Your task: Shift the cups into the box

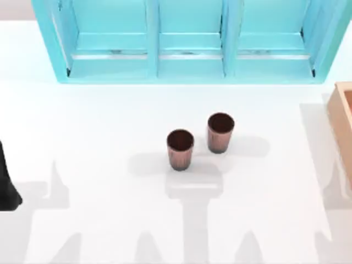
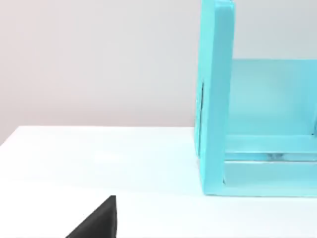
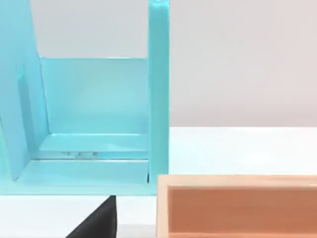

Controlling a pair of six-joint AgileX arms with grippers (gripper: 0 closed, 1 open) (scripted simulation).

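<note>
On the white desk (image 1: pixel 99 126), seen from above, two small tapered copper-brown ribbed cups stand upright near the middle: the left cup (image 1: pixel 180 148) and the right cup (image 1: pixel 220 132), just beside each other but apart, the right one a little farther back. Both are outside the light tan wood-coloured box (image 1: pixel 342 118), which sits at the desk's right edge, well apart from them, with a bare part of its thick wall showing. Behind the cups stands the big turquoise compartmented shelf unit (image 1: pixel 187 44). A dark part of my left arm (image 1: pixel 6 181) sits at the left edge, parked well away from the cups; I judge no cup has been shifted yet, and the open space around them leaves room to come down on either one.

From my left wrist, I see the shelf unit's end wall (image 2: pixel 215 99) standing on the desk, and a black wedge of my own left jaws (image 2: pixel 99 220); whether they are spread or pressed together I cannot tell.

From my right wrist, the box (image 3: pixel 237 206) lies close by, orange-brown inside, just beside the shelf unit, so my right arm is handy for dropping cups in. A black wedge of the right jaws (image 3: pixel 99 220) shows, and again I cannot tell their state.

No brand, label or writing can be read anywhere.
</note>
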